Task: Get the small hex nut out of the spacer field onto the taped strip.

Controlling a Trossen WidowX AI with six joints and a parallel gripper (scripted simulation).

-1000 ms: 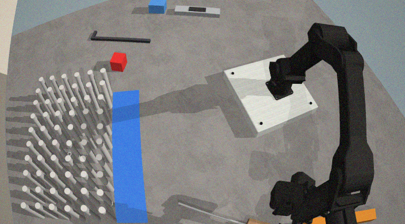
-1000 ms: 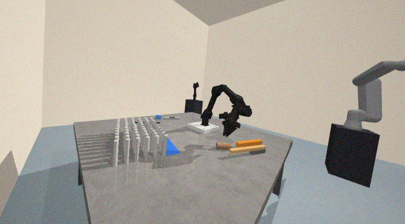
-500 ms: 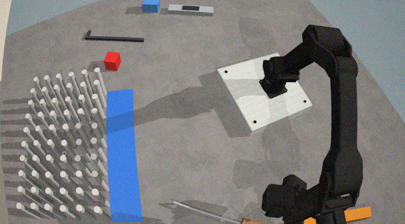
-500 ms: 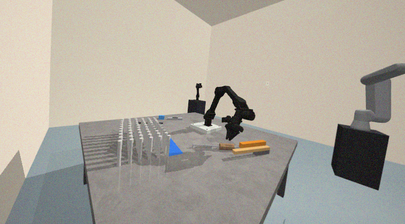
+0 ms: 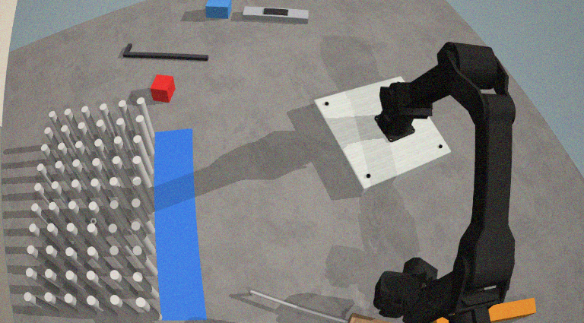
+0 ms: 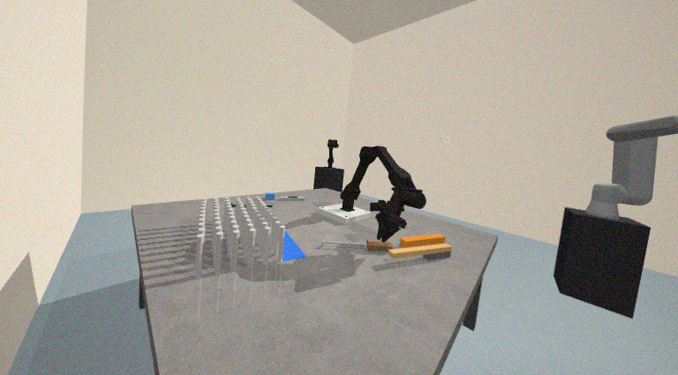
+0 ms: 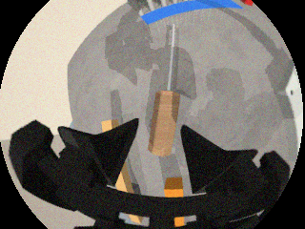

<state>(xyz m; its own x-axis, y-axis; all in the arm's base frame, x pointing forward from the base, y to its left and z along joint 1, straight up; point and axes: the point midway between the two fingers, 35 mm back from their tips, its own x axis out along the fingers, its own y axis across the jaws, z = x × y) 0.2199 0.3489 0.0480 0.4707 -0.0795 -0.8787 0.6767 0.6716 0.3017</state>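
The small hex nut (image 5: 93,220) lies on the table deep among the standing spacers (image 5: 137,160) (image 6: 199,251). The blue taped strip (image 5: 176,242) (image 6: 291,249) (image 7: 191,10) runs along the field's front. A thin-rod tool with a wooden handle (image 5: 366,318) (image 6: 379,244) (image 7: 164,123) lies on the table, its rod towards the strip. My gripper (image 6: 383,239) (image 7: 160,124) is open and empty, pointing down above the handle; in the wrist view the handle shows between the fingertips. A black L-shaped tool (image 5: 166,56) lies beyond the red cube.
A red cube (image 5: 163,87) stands near the field's far corner. A blue block (image 5: 218,7) and a grey bar (image 5: 275,14) lie farther back. An orange block (image 5: 512,309) (image 6: 422,240) and a pale wooden bar (image 6: 419,251) lie beside the handle. The arm stands on a white base plate (image 5: 344,130).
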